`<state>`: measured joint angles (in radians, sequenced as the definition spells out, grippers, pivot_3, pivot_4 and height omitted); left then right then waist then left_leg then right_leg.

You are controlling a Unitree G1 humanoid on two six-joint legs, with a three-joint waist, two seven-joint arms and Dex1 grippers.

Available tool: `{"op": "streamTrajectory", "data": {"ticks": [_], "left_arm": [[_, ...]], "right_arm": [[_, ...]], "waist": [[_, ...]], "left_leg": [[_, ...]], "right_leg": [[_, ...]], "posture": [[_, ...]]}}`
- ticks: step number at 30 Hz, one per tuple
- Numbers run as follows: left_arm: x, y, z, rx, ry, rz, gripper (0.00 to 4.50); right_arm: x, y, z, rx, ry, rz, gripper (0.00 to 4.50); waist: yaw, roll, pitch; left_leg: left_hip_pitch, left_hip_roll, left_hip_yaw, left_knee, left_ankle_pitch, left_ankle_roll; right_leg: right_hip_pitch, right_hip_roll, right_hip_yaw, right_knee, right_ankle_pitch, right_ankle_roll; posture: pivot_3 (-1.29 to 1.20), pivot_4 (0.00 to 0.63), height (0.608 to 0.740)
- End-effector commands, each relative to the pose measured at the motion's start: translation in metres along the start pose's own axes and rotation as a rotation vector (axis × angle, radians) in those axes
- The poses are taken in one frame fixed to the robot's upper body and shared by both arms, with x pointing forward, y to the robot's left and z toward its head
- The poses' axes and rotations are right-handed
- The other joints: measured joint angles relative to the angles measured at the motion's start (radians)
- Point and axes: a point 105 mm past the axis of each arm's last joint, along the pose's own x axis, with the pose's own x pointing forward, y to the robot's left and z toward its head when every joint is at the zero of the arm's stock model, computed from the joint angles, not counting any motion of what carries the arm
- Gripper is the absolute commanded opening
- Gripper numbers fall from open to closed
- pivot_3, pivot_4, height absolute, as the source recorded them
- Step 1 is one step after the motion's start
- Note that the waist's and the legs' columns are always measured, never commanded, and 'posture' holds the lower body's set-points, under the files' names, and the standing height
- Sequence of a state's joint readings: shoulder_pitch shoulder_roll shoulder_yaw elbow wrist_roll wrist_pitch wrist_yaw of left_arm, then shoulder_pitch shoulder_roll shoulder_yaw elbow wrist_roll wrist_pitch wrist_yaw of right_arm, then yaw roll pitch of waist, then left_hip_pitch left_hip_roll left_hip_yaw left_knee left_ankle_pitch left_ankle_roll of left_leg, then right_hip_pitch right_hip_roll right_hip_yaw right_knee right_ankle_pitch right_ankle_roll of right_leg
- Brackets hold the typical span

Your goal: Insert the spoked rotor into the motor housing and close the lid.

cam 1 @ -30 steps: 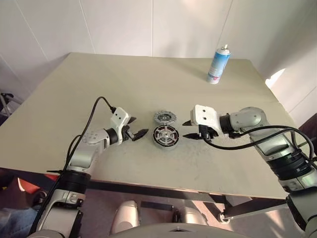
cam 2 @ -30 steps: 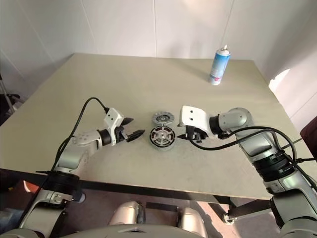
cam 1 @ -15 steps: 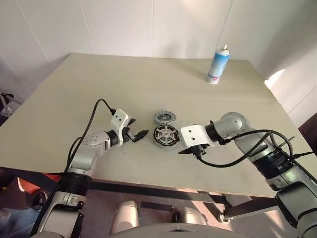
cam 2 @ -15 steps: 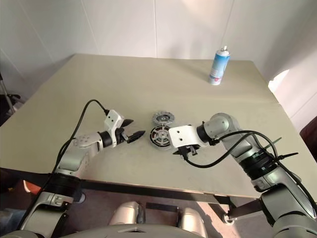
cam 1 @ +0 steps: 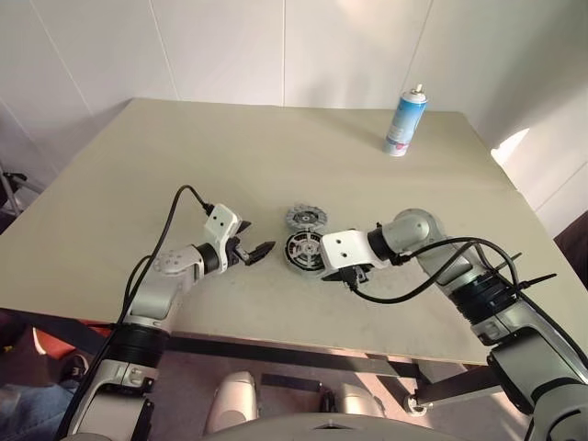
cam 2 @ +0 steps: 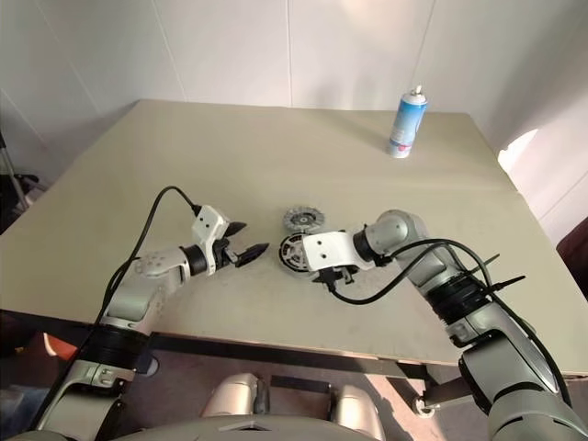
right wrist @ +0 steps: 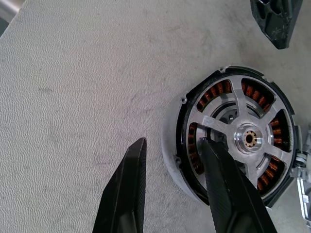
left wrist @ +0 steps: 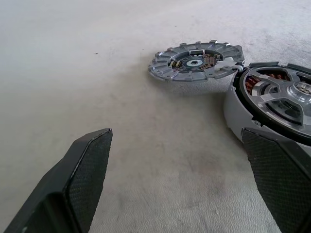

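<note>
The motor housing lies flat on the table between my two grippers, with copper windings showing under the spoked rotor. The rotor's black ring and silver spokes sit in the top of the housing. The lid, a grey toothed disc, lies just behind the housing and touches it. My right gripper points down at the housing's right edge and is partly open, closing. One finger stands outside the grey wall and the other over a gap between spokes. My left gripper is open and empty, a little to the left of the housing.
A blue and white spray can stands upright at the far right of the beige table. Black cables loop from both wrists over the table's front part.
My right gripper swung left and down from beside the housing to its right edge, turning its wrist a little. The left gripper stayed put.
</note>
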<state>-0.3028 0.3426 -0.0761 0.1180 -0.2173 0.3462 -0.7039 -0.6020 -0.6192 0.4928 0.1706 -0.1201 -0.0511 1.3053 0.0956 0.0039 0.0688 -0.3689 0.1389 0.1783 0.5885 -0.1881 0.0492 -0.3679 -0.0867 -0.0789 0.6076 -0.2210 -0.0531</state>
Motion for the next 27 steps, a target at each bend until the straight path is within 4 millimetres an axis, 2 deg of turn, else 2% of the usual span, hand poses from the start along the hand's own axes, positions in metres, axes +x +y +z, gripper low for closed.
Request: {"op": "streamTrajectory", "data": {"ticks": [1, 4, 9, 13, 18, 22, 27], "left_arm": [[-0.004, 0.002, 0.015, 0.031, -0.050, 0.012, 4.50], [-0.004, 0.002, 0.015, 0.030, -0.051, 0.013, 4.50], [-0.003, 0.002, 0.015, 0.030, -0.051, 0.012, 4.50], [-0.003, 0.002, 0.014, 0.030, -0.049, 0.011, 4.50], [-0.003, 0.001, 0.014, 0.034, -0.047, 0.006, 4.50], [-0.003, 0.000, 0.016, 0.031, -0.059, 0.017, 4.50], [-0.006, -0.006, 0.006, 0.009, -0.052, 0.026, 4.50]], "right_arm": [[0.005, 0.004, -0.005, -0.010, 0.020, 0.016, 1.10], [0.006, 0.002, -0.009, -0.019, 0.042, -0.005, 0.16], [0.006, 0.001, -0.016, -0.016, 0.067, -0.012, 0.16], [0.005, -0.001, -0.018, -0.010, 0.081, -0.029, 0.07], [-0.001, -0.005, -0.013, 0.046, 0.053, -0.073, 0.07], [-0.012, -0.005, -0.004, 0.172, -0.012, -0.087, 0.07], [-0.032, -0.019, 0.008, 0.409, -0.084, -0.157, 0.07]], "waist": [[0.000, 0.000, 0.000], [0.000, -0.001, -0.001], [-0.006, -0.001, -0.001], [-0.006, -0.001, -0.001], [-0.005, -0.001, -0.001], [-0.002, -0.001, 0.000], [0.001, -0.001, 0.000]], "left_leg": [[0.000, 0.000, 0.000, 0.000, 0.000, 0.000], [0.001, 0.000, 0.000, 0.000, 0.000, 0.000], [0.004, 0.001, 0.000, 0.001, 0.000, -0.001], [0.006, 0.002, 0.000, 0.003, 0.000, -0.001], [0.006, 0.002, 0.000, 0.006, 0.000, -0.001], [0.005, 0.002, 0.000, 0.007, 0.000, -0.001], [0.001, 0.002, 0.000, 0.007, -0.002, 0.002]], "right_leg": [[0.000, 0.000, 0.000, 0.000, 0.000, 0.000], [0.001, 0.000, 0.000, 0.000, 0.000, 0.000], [0.003, 0.001, 0.000, 0.000, 0.001, -0.001], [0.005, 0.001, 0.000, 0.000, -0.002, 0.004], [0.006, 0.001, 0.000, 0.000, -0.003, 0.005], [0.006, 0.001, 0.000, 0.000, -0.003, 0.005], [0.004, 0.001, 0.000, 0.000, 0.001, -0.001]], "posture": [[0.00, 0.000, 0.740], [0.00, 0.000, 0.740], [0.00, 0.000, 0.740], [0.00, 0.000, 0.740], [0.00, 0.000, 0.740], [0.00, 0.000, 0.740], [0.00, 0.000, 0.740]]}}
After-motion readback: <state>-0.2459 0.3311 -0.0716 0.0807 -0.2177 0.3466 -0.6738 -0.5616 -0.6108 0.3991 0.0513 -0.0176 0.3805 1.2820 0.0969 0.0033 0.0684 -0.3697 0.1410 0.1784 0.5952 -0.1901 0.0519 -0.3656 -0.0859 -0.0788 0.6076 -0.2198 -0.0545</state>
